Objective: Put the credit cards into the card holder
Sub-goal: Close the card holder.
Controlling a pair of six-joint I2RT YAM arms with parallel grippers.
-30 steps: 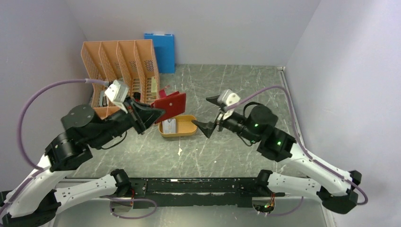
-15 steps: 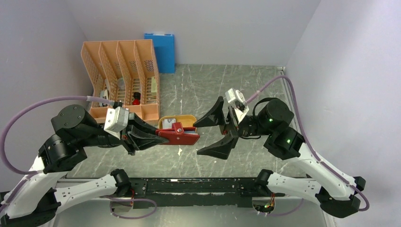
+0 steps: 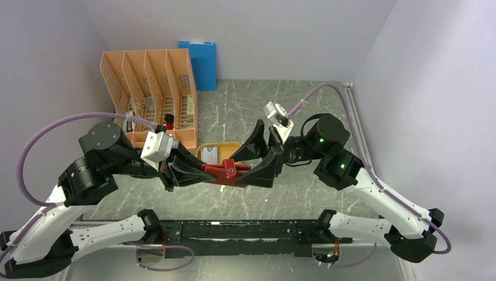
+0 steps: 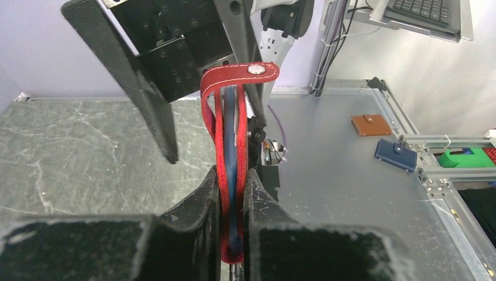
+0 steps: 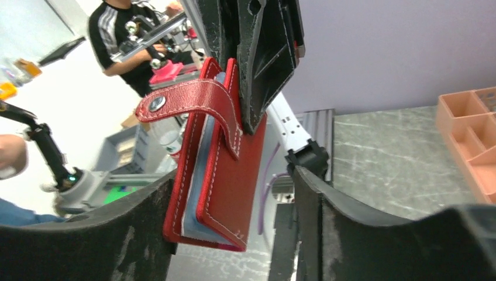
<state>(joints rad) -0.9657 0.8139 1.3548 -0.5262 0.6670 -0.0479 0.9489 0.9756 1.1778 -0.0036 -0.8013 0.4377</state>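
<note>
Holder (image 3: 225,174) is hanging folded above the counter (image 3: 304,105), just in front of the tray (image 3: 229,144), where one card (image 3: 212,154) is lying. Left gripper (image 3: 199,171) is pinching one end of the holder between its jaws. Right gripper (image 3: 243,165) is bracketing the other end with jaws spread wide, and whether they are touching it I cannot tell.

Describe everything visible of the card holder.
The card holder is dark red, leather-like, with pale stitching along its edges and pale blue-grey inner pockets. Its tab, carrying a metal snap, hangs unfastened. The holder is nearly shut, held on edge in the air above the table. The left tool is clamped on one end; the right tool is open around the other end.
</note>
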